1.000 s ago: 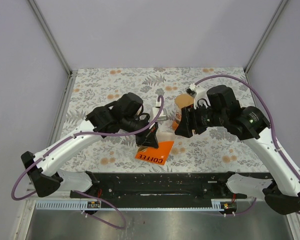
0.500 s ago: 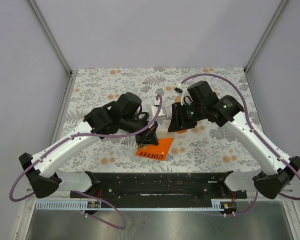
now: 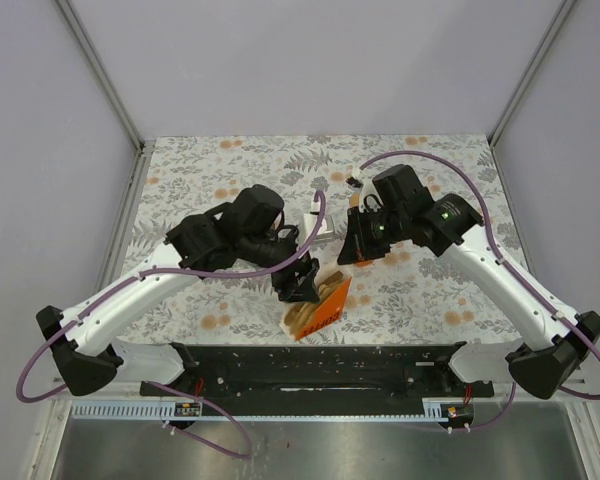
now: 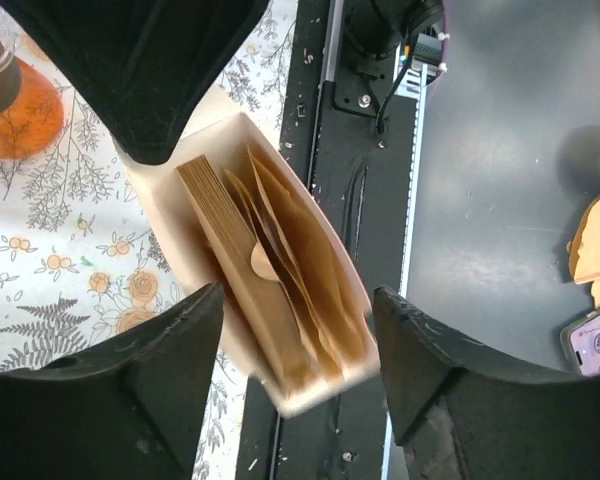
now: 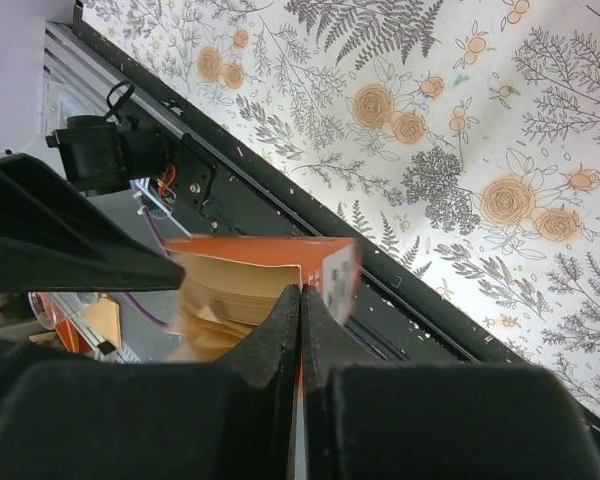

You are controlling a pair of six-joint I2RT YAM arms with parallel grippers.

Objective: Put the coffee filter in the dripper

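Observation:
An orange box of brown paper coffee filters [image 3: 320,305] hangs tilted in the air near the table's front edge, its open top showing the stack [image 4: 270,290]. It is motion-blurred in both wrist views. My left gripper [image 3: 302,283] is open, its fingers [image 4: 180,340] standing either side of the box [image 4: 310,370] without gripping it. My right gripper [image 3: 352,250] holds the box [image 5: 330,270] up, its fingers [image 5: 285,330] pressed shut on the rim at one corner. I cannot make out the dripper. An amber glass vessel [image 4: 15,105] shows at one corner.
The floral tablecloth [image 3: 420,290] ends at a black rail [image 3: 320,365] along the near edge, close under the box. Purple cables [image 3: 440,158] loop over both arms. Grey walls enclose the table on three sides.
My left gripper opened and let go of the filter box, which tipped and dropped toward the front rail. My right gripper closed fully after swinging left over the box.

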